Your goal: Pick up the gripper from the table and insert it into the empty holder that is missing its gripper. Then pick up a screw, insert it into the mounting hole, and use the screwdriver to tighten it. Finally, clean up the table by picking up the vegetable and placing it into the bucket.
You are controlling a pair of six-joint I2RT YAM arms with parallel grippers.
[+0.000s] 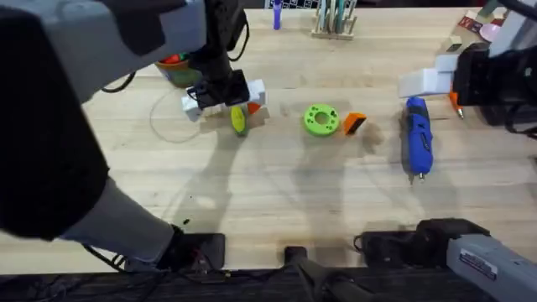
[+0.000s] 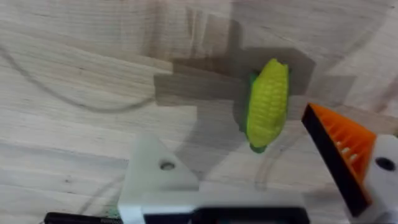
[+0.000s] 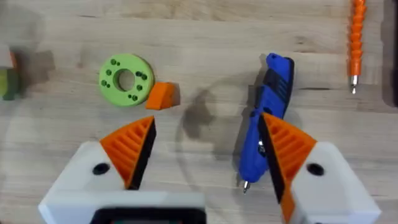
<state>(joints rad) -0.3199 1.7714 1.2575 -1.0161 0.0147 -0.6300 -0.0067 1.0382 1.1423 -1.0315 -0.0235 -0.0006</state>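
Corn cob [image 2: 268,103] btwn open left gripper [image 2: 249,168] fingers.

arms — grey-black | white fingers [image 3: 127,146] — orange ribbed pads, dark screw holes

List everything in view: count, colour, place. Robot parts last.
corn cob: one, yellow with a green end, on the table ahead of the left tool
disc: one, green, mid-table
wedge tip: one, orange, beside the disc
screwdriver: one, blue, right of the wedge tip
ribbed stick: one, orange, right of the screwdriver
bucket: one, olive, far left, partly behind the left arm
table: one, light wood
left tool: one, white, open, one orange pad, other finger bare
right tool: one, white, open, two orange pads, over the screwdriver
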